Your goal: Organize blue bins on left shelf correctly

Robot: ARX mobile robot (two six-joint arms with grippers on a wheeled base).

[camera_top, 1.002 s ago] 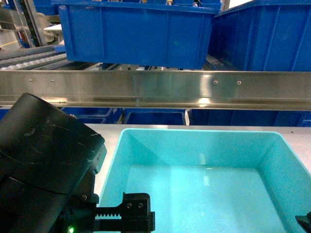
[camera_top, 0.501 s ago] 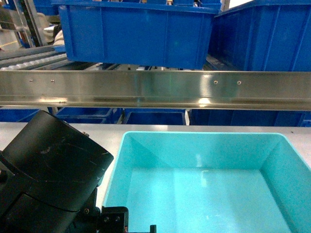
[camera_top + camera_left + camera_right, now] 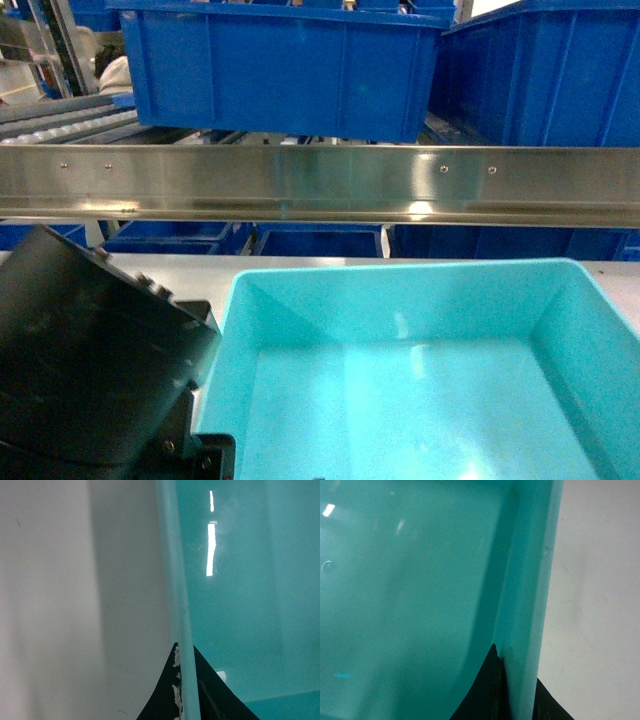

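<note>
The turquoise tub (image 3: 420, 390) is taken as the landmark. At its left wall, the left claw (image 3: 186, 690) is seen in the left wrist view with one dark finger outside the rim and one inside, so it is clamped on that wall; the black left arm (image 3: 90, 370) fills the lower left of the head view. The pale worktop (image 3: 60, 605) lies just left of the tub. At the tub's right wall, the right claw (image 3: 507, 690) is likewise closed across the rim, one finger on each face. Opposite walls are judged to be pinched so that the tub can be carried level between both arms.

The tub is empty, smooth-walled and tapered, with a rolled rim and glossy floor showing lamp reflections. It sits low, in front of and below the steel rail (image 3: 320, 185) of the left shelf; whether it rests on the worktop cannot be told. Above and behind that rail, royal-blue crates (image 3: 280, 65) stand on roller tracks (image 3: 60, 120), darker and deeper than the tub.
</note>
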